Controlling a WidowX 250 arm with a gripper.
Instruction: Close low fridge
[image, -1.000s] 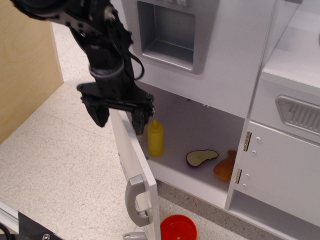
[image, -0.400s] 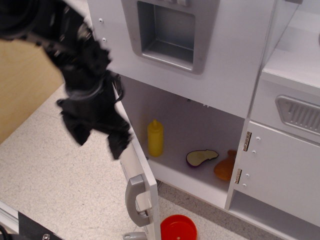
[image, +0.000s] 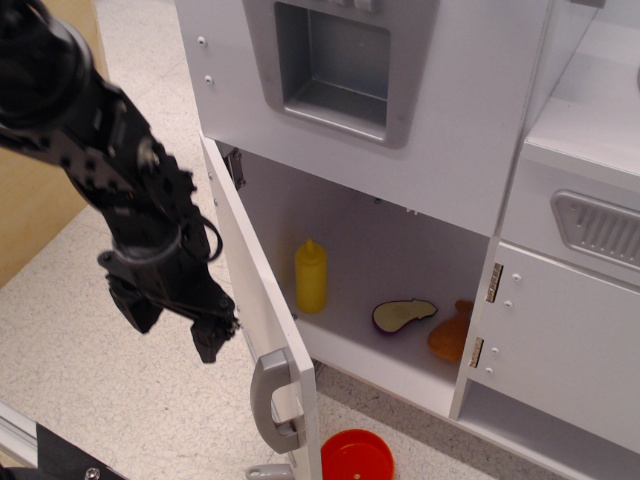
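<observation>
Black pincer (image: 170, 322) hangs low with its fingers spread apart and nothing between them. Just to its right stands the low fridge (image: 262, 330) door, swung wide open, grey handle (image: 276, 402) lower right. Further right inside sits a yellow bottle (image: 310, 277).

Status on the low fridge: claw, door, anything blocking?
Claw open, empty, outside the door. Low fridge door wide open. Yellow bottle and eggplant sit inside; nothing across the doorway.

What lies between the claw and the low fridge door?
Nothing: in this one view the claw hangs just left of the open fridge door, with only bare floor showing in the narrow gap.
</observation>
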